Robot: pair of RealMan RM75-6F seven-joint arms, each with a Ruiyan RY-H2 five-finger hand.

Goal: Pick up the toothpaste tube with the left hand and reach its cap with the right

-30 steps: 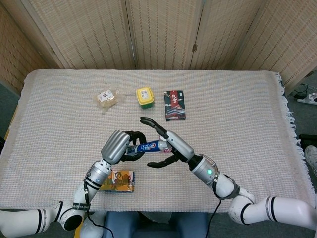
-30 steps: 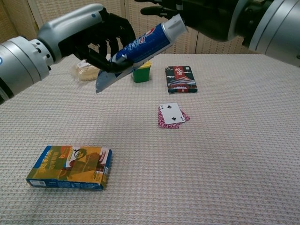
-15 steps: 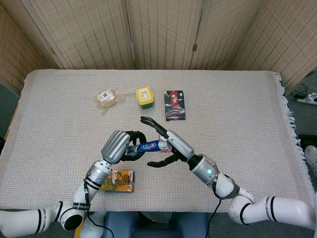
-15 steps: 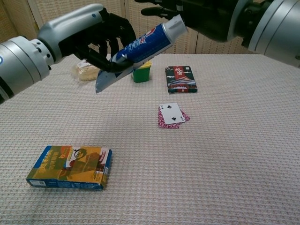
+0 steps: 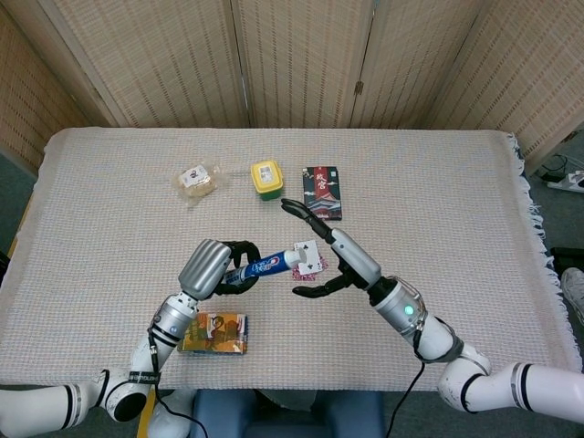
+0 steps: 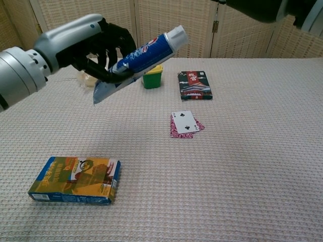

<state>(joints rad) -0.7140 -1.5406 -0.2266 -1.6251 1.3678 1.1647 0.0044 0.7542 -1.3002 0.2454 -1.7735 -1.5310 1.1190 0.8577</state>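
Note:
My left hand (image 5: 208, 267) (image 6: 86, 43) grips a blue toothpaste tube (image 5: 263, 266) (image 6: 138, 54) and holds it up above the table, tilted, with its white cap (image 5: 302, 251) (image 6: 177, 36) toward the right. My right hand (image 5: 327, 254) is open, its fingers spread just right of the cap and apart from it. In the chest view only a dark edge of the right hand (image 6: 262, 7) shows at the top.
On the cloth-covered table (image 5: 438, 210) lie playing cards (image 6: 185, 124), a dark card box (image 5: 321, 192) (image 6: 195, 84), a yellow tub (image 5: 266, 179) (image 6: 152, 78), a wrapped snack (image 5: 196, 179) and a colourful carton (image 5: 214, 332) (image 6: 74, 180) near the front edge.
The right hand has drawn back to the right and up, away from the cap it was around. The left hand with the tube shifted slightly left and lower.

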